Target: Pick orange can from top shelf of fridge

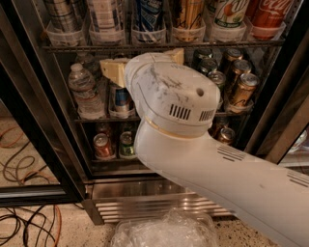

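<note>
The orange can stands in a clear lane tray on the top shelf of the fridge, between a blue can and a green-and-white can. Its top is cut off by the frame. My gripper is just under the top shelf's front edge, below and a little left of the orange can. The white wrist housing hides most of it. One tan finger sticks out to the left and another shows at the upper right, set apart. Nothing is held.
A red Coca-Cola can stands at the top right. The middle shelf holds a water bottle and short bronze cans. Short cans stand lower down. Cables and crumpled clear plastic lie before the ribbed steel base.
</note>
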Tool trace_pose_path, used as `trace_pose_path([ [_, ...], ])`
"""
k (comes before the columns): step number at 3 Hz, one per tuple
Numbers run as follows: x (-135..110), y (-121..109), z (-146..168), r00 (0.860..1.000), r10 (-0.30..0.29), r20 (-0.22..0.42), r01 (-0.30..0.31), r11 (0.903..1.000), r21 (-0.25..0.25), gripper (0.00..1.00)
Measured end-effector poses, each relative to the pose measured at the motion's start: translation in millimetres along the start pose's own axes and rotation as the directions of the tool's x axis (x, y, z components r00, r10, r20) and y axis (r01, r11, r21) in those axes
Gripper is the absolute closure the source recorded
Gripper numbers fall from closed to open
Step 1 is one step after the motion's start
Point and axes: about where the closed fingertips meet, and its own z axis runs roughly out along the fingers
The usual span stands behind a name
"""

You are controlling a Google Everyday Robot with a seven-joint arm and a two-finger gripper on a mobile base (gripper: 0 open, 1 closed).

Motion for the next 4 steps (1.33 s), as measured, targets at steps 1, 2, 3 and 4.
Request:
trace_pose_path([
  [1,-10,-7,3,0.999,-0.035,0.033,0.034,0.9986,0.041,0.0],
  [2,-23,-22,7,0.994,-0.062,0.09,0.053,0.9929,0.106,0.04],
  [3,-34,-32,7,0.987,-0.093,0.133,0.071,0.9844,0.161,0.07],
  [4,-40,-45,-2,0.981,-0.11,0.161,0.074,0.974,0.214,0.15],
])
